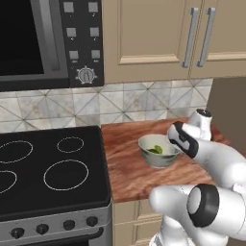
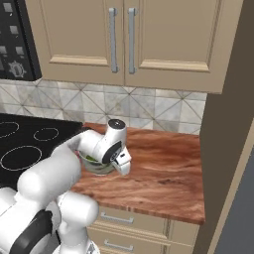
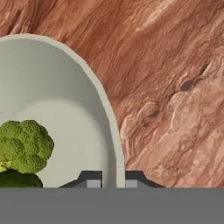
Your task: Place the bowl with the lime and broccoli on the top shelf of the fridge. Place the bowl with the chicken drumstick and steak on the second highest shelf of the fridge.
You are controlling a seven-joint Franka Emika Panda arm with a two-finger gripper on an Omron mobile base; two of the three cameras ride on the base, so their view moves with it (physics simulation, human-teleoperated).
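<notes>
The end effector (image 3: 113, 183) is clamped on the rim of the bowl with the lime and broccoli (image 3: 65, 96), which stands on the wooden counter (image 3: 175, 87) beside the stove (image 1: 48, 168). No writing can be read.

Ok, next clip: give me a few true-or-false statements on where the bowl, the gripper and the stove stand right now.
1. The gripper is shut on the bowl's rim, one finger inside and one outside. True.
2. The bowl sits on the black stove. False: it sits on the wooden counter, right of the stove.
3. Broccoli lies in the bowl. True.
4. The bowl holds brown meat. False: only green items show in it.
5. The cabinet doors above the counter are open. False: both are closed.
</notes>
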